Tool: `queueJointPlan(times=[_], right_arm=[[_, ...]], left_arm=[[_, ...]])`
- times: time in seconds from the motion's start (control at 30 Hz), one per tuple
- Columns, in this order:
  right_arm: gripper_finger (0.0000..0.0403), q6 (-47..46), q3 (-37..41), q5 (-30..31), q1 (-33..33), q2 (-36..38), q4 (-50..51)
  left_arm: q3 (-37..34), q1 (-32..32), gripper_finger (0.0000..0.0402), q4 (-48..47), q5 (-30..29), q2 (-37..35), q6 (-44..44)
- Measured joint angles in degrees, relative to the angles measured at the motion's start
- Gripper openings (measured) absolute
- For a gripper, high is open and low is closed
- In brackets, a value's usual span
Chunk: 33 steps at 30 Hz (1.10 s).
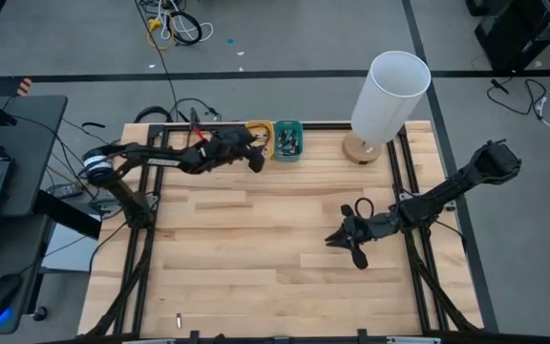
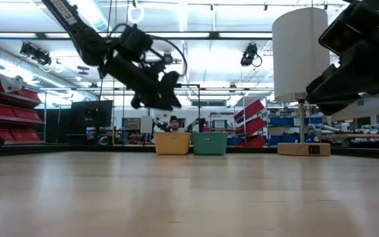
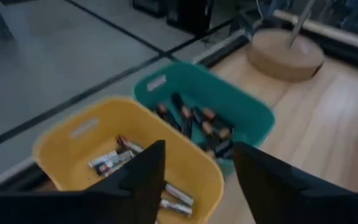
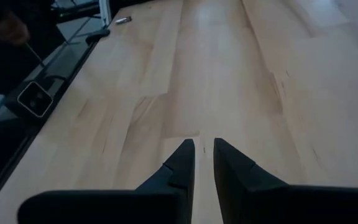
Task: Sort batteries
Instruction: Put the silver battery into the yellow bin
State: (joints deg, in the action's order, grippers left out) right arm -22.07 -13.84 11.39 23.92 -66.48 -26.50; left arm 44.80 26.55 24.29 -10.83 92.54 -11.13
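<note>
Hovering with the left tool (image 3: 194, 171) above the yellow tray (image 3: 61, 146) at the tabletop's (image 1: 256, 258) far edge, fingers apart, nothing between them. Lying in both trays: silvery batteries (image 3: 114, 158) in yellow, dark ones in the teal tray (image 3: 253, 109) beside it. Resting stray near the front edge, one last battery (image 1: 179, 321), nearer the left arm. Waiting mid-tabletop: right tool (image 4: 204, 155), fingers nearly together, empty.

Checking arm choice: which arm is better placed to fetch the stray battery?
Probably left: the battery lies on its half of the table, left gripper open, empty; right gripper waits on the other half.
</note>
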Motion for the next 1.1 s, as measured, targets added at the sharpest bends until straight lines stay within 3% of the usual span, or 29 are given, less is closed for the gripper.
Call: queueJointPlan(times=[0.13,0.3,0.4,0.53,0.67,0.8,0.93,1.1], right_arm=[[0.0047,-1.4,0.9,0.2,0.3,0.0,-0.5],[0.0047,-2.7,3.4,0.4,1.6,0.0,-0.5],[0.0048,-3.8,5.1,0.5,2.4,0.0,-2.3],[0.0048,-3.9,6.0,2.0,3.0,0.0,-4.5],[0.0048,-3.5,6.0,2.5,3.0,0.0,-7.0],[0.0048,-2.1,6.0,2.5,3.0,0.0,-9.2],[0.0048,-1.8,6.0,2.5,2.6,0.0,-11.7],[0.0048,-1.8,6.0,2.5,2.5,0.0,-12.5]], left_arm=[[0.0,-0.6,0.0228,-3.7,3.0,-6.4,3.0],[0.1,-3.9,0.0229,-18.9,7.6,-16.7,6.0],[0.0,-9.1,0.0222,-29.3,6.6,-20.8,3.5],[-0.1,-20.7,0.0215,-39.9,5.7,-22.5,-2.9],[-0.1,-37.2,0.0214,-45.6,-0.4,-21.7,-18.0],[-0.1,-52.7,0.0214,-51.0,-14.8,-19.5,-45.8],[-0.1,-63.7,0.0214,-52.5,-13.6,-15.3,-74.2],[-0.1,-71.8,0.0214,-49.2,-6.9,-9.6,-90.6]])
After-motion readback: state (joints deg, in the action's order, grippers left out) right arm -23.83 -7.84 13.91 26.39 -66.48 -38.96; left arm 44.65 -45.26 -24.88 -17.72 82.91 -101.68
